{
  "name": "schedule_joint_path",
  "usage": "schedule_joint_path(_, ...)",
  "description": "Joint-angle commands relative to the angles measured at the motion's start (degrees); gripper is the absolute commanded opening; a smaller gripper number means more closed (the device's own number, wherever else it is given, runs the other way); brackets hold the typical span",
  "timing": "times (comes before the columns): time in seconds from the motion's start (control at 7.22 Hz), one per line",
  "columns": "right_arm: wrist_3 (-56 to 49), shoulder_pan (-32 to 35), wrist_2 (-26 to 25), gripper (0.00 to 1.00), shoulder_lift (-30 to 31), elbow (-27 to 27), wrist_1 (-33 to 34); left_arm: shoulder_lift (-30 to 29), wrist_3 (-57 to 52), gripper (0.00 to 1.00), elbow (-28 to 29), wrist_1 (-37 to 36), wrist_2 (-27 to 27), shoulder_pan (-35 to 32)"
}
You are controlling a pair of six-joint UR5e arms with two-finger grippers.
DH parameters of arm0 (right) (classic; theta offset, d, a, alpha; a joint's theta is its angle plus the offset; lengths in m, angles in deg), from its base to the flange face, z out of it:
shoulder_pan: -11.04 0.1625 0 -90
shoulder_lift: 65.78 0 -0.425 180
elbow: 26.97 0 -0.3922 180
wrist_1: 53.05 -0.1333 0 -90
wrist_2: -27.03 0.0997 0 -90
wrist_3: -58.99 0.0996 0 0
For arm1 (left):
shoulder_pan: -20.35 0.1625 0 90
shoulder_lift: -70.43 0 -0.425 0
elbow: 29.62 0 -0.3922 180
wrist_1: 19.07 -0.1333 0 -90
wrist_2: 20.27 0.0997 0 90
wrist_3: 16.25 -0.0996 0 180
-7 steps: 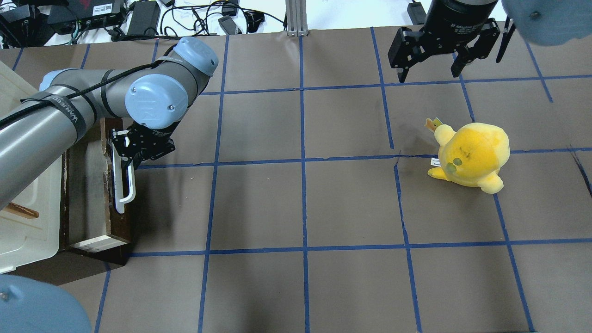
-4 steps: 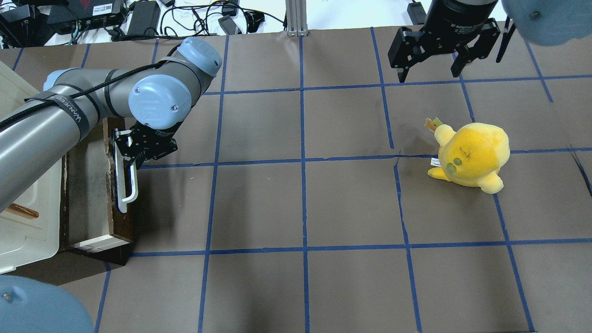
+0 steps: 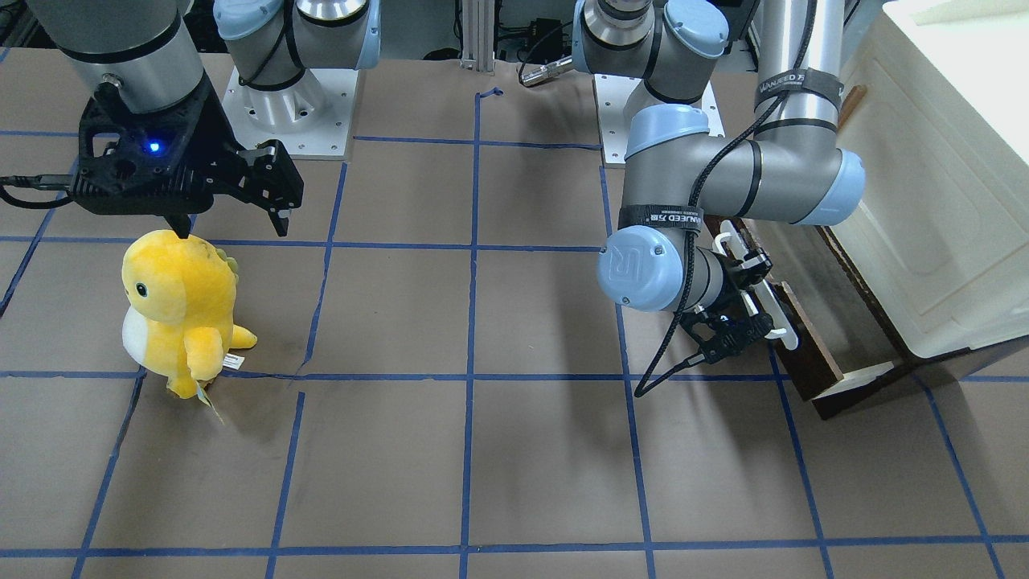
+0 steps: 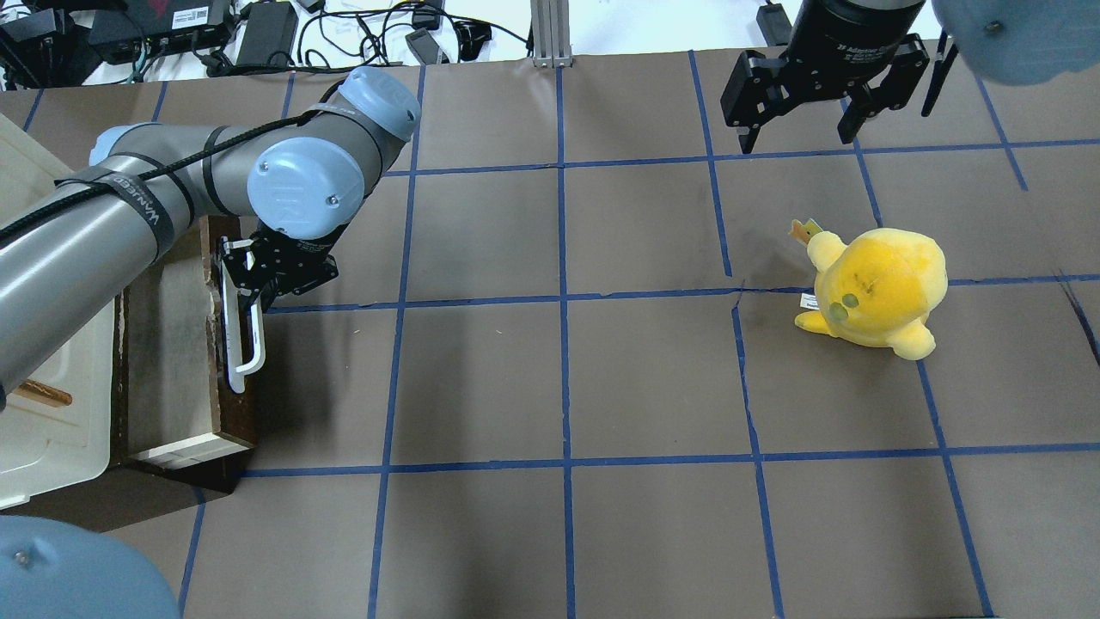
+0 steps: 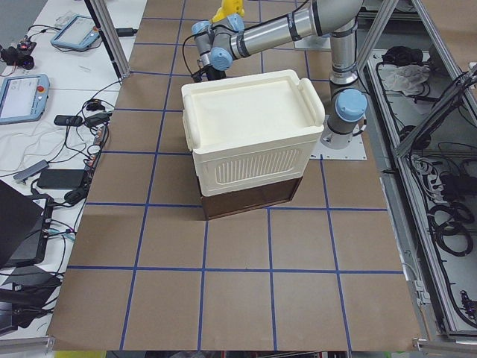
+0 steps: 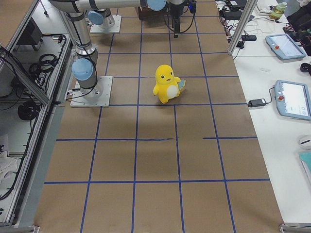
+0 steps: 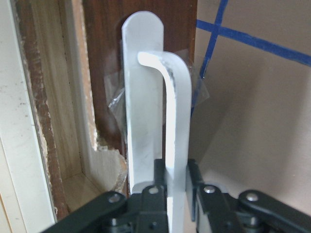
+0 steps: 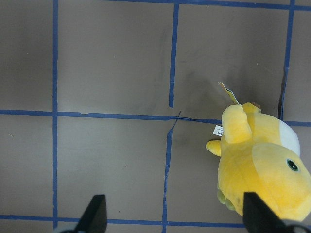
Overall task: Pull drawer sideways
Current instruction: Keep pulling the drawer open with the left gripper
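— At the worktop's (image 4: 601, 387) left edge, where's the dark brown wooden drawer (image 4: 172, 361)?
— Partly out beneath the cream-white cabinet (image 4: 51, 421); left gripper (image 7: 175, 170) clenched on its long white bar handle (image 4: 243, 344). Pull level, straight along the slide, without twisting

The drawer (image 4: 168, 344) stands farther out of the cream-white cabinet (image 4: 51, 421) than a second ago, its dark front edging toward the table's middle. The left gripper (image 4: 245, 297), clamped on the white bar handle (image 4: 252, 348), travels the same way with it.
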Motion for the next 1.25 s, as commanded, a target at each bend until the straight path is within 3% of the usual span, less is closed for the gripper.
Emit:
schedule_joint_path(0.0, 0.0, 0.0, -0.1, 1.00, 0.0, 0.0, 0.0, -0.2, 0.0, 0.13, 0.5, 0.1, -0.2, -0.1)
schedule_joint_path(1.11, 0.0, 0.0, 0.0, 1.00, 0.0, 0.0, 0.0, -1.9, 2.0, 0.13, 2.9, 0.2, -2.2, -2.8)
